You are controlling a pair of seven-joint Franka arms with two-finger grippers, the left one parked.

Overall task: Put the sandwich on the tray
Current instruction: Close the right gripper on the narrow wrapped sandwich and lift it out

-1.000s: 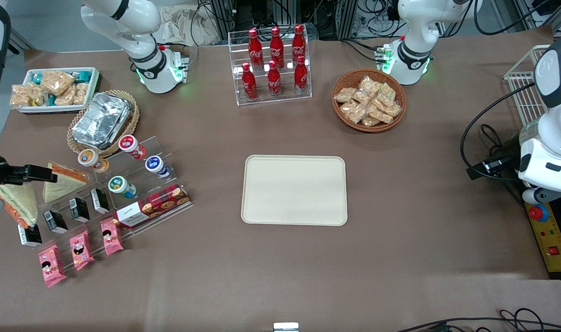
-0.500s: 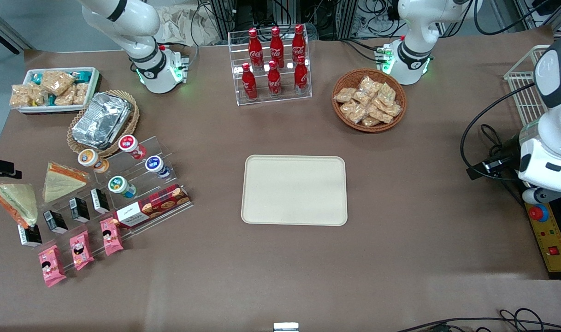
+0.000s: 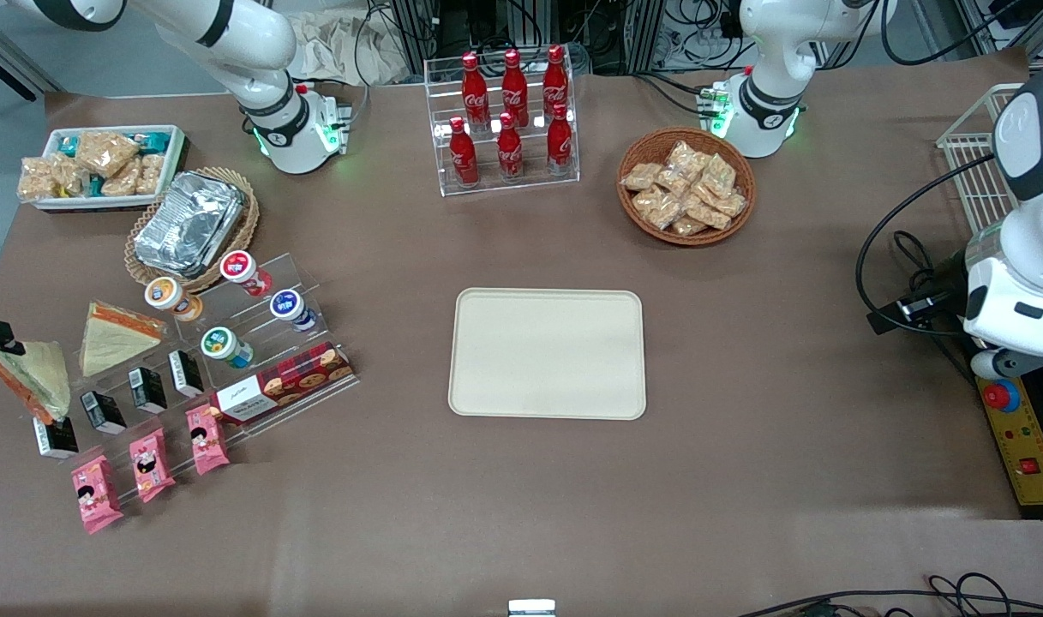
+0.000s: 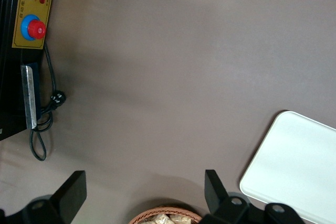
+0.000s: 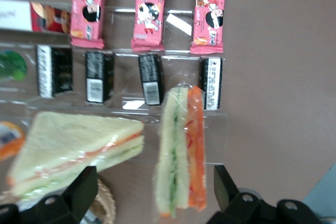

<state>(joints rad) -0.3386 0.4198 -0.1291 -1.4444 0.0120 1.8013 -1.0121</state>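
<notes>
Sandwich (image 5: 181, 153) sits on its cut edge at the working arm's end of the worktop (image 3: 401, 514), just beside a second wedge (image 5: 79, 148) and well apart from the tray (image 3: 547, 353). I see my tool (image 5: 152, 195) hovering above the sandwich, fingers (image 5: 79, 190) spread wide, gripping nothing.

- Six red cola bottles (image 3: 510, 116) in one clear rack
- Two wrapped sandwich wedges: the sandwich (image 3: 34, 378) and a plainer wedge (image 3: 114, 337)
- Three pink snack packets (image 3: 148, 464)
- Four small black cartons (image 3: 116, 403)
- Four round cups (image 3: 230, 306)
- One tray (image 3: 547, 353)
- Two wicker baskets (image 3: 686, 186)
- One gripper (image 5: 152, 195), above the sandwiches at the working arm's table edge
</notes>
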